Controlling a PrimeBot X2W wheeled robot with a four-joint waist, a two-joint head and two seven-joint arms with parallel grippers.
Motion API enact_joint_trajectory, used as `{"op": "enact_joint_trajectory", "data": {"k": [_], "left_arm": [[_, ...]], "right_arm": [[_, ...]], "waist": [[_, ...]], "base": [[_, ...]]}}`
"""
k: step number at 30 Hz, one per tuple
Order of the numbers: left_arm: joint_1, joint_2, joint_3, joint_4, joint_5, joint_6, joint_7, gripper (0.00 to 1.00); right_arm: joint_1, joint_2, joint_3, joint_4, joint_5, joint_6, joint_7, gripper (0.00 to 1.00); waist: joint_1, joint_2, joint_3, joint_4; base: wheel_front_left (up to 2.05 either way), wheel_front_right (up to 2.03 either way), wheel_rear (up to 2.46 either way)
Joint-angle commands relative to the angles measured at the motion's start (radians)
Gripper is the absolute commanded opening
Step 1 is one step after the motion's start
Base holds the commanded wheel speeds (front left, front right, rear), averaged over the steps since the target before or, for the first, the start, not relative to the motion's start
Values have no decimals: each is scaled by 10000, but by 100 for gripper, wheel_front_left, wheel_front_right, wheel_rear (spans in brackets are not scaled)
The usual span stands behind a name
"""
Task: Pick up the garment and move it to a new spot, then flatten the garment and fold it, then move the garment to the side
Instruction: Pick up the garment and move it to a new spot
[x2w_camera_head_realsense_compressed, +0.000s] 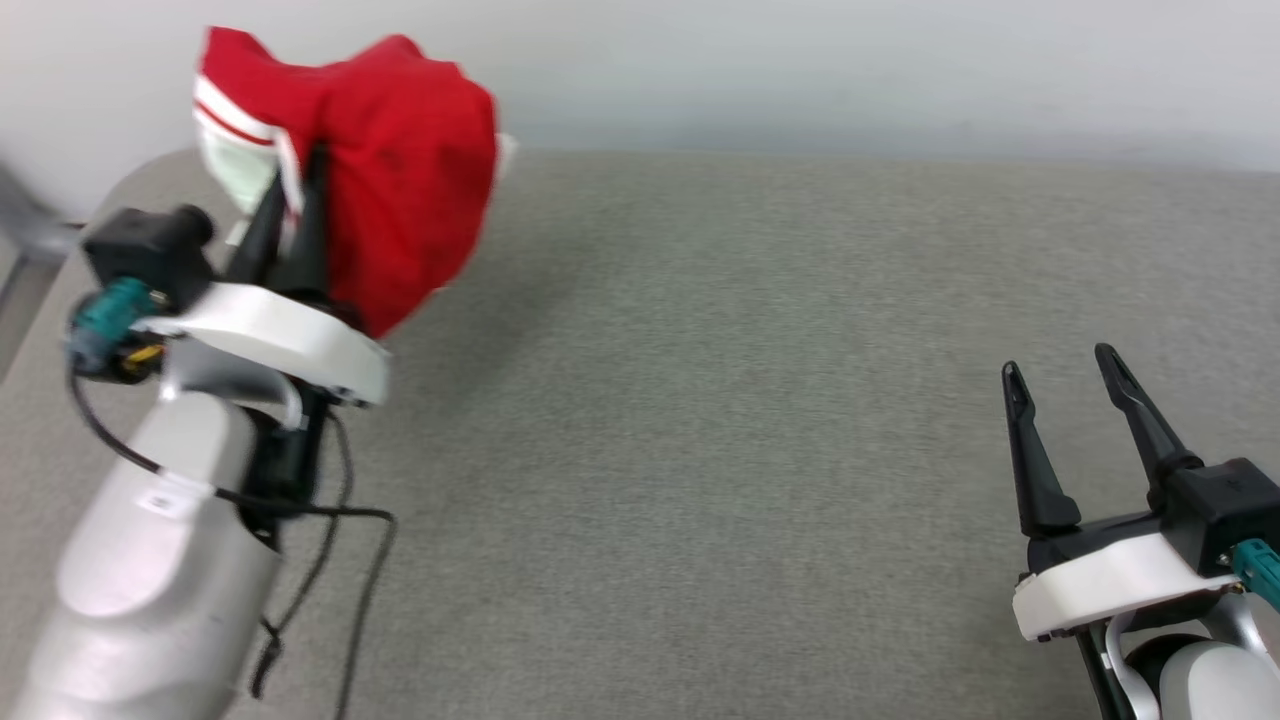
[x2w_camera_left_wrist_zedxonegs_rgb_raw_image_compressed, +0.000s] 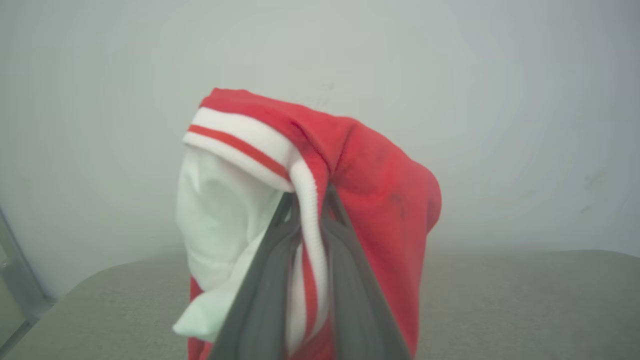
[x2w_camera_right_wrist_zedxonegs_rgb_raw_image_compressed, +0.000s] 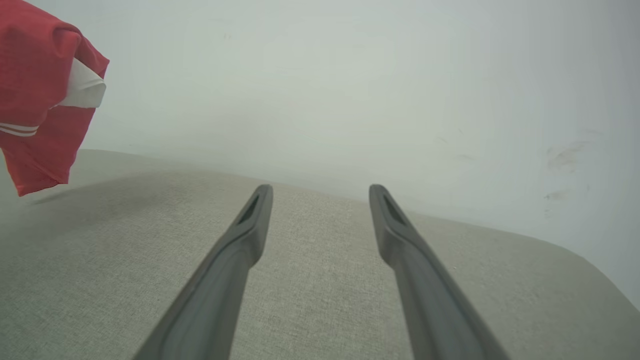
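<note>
The garment (x2w_camera_head_realsense_compressed: 400, 170), red with white sleeve fabric and red-white striped trim, hangs bunched in the air above the far left of the grey surface. My left gripper (x2w_camera_head_realsense_compressed: 295, 190) is shut on it, the striped trim pinched between the two dark fingers (x2w_camera_left_wrist_zedxonegs_rgb_raw_image_compressed: 260, 280) in the left wrist view, where the garment (x2w_camera_left_wrist_zedxonegs_rgb_raw_image_compressed: 380, 190) drapes over the fingertips. The lettering is hidden in the folds. My right gripper (x2w_camera_head_realsense_compressed: 1060, 365) stands open at the lower right with nothing between its fingers. In the right wrist view the garment (x2w_camera_right_wrist_zedxonegs_rgb_raw_image_compressed: 35, 100) hangs at the upper left, far from the right gripper (x2w_camera_right_wrist_zedxonegs_rgb_raw_image_compressed: 320, 192).
A grey fabric-covered surface (x2w_camera_head_realsense_compressed: 750, 450) spreads under both arms, with a pale wall (x2w_camera_head_realsense_compressed: 800, 70) behind its far edge. Rounded corners of the surface show at the far left (x2w_camera_left_wrist_zedxonegs_rgb_raw_image_compressed: 100, 280) and far right (x2w_camera_right_wrist_zedxonegs_rgb_raw_image_compressed: 575, 260). A metal frame piece (x2w_camera_head_realsense_compressed: 30, 235) stands beyond the left edge.
</note>
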Motion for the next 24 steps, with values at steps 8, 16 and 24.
{"op": "enact_joint_trajectory", "data": {"k": [8, 16, 24], "left_arm": [[1027, -1027, -1494, -1631, 414, 121, 499, 0], [1974, -1926, -3485, -1399, 740, -412, 1249, 0], [2774, -2300, -4781, -486, 833, -951, 1697, 2]], "right_arm": [[218, 22, -85, -57, 295, -9, -99, 100], [108, 22, -43, -41, 412, -9, -181, 100], [150, 21, -34, -1, 380, -9, -221, 100]], "waist": [[1, 0, 29, -1312], [1, 0, 441, -1900], [1, 0, 623, -1917]], "base": [[0, 0, 0], [0, 0, 0], [0, 0, 0]]}}
